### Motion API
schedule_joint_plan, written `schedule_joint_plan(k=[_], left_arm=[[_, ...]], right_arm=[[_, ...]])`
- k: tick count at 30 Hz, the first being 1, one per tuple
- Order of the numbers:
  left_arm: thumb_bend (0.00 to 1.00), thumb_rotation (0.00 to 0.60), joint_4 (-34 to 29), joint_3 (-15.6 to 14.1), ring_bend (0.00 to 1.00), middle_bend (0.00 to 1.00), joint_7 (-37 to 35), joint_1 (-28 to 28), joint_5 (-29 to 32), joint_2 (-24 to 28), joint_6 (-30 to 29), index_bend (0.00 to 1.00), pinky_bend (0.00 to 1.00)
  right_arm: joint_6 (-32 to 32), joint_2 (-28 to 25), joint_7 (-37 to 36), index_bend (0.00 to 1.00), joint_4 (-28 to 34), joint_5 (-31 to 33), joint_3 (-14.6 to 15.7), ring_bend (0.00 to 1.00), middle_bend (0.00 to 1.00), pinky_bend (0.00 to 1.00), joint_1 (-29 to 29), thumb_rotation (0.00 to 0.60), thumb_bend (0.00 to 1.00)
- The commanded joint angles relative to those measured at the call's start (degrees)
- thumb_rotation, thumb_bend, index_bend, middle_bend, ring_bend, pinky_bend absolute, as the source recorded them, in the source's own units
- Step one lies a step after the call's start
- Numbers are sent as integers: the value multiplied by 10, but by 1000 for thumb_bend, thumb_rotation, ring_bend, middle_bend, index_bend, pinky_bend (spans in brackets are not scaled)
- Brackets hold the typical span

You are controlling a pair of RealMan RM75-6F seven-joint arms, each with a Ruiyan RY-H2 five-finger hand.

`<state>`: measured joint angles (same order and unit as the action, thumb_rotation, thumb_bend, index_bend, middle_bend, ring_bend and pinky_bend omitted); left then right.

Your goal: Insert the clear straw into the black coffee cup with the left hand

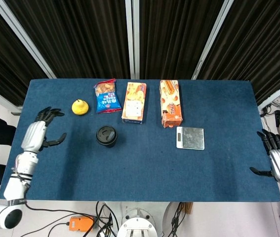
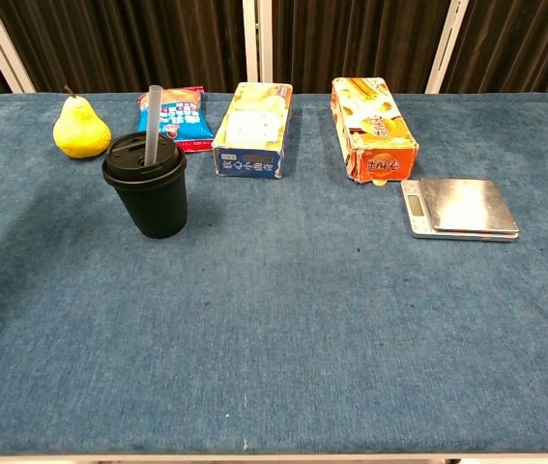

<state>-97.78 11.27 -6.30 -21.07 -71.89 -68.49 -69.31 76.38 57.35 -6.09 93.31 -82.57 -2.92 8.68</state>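
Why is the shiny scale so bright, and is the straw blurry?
Chest view: the scale's metal plate reflects overhead light, a pale glare; the clear straw looks sharp, standing in the black coffee cup. Head view: the scale glares too; the straw is too small to make out.

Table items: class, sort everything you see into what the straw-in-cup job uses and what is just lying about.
Belongs to the job:
black coffee cup
clear straw, standing in the cup's lid
left hand, holding nothing

Just lying about:
pear
blue snack bag
two biscuit boxes
scale

Clear straw point(image 2: 152, 124) upright in black coffee cup point(image 2: 155, 191) lid; pear point(image 2: 80, 130) just behind-left.
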Motion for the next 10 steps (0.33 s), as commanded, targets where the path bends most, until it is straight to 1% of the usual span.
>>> schedule_joint_plan(k=[1, 2, 4, 10], left_arm=[[233, 600, 2, -51, 0, 148, 104, 41, -10, 54, -24, 234, 0], [222, 600, 3, -60, 0, 148, 126, 51, -15, 57, -38, 230, 0], [200, 600, 1, -70, 0, 145, 144, 67, -19, 60, -62, 220, 0], [180, 600, 1, -94, 0, 137, 134, 125, -44, 56, -139, 197, 0]], right_arm=[[6, -2, -5, 0, 0, -5, 1, 0, 55, 25, -4, 600, 108], [10, -2, -8, 0, 0, -8, 2, 0, 55, 25, -6, 600, 108], [17, -2, -15, 0, -1, -12, 2, 0, 54, 25, -9, 600, 108], [35, -3, -28, 0, -3, -19, 2, 0, 53, 23, -18, 600, 109]])
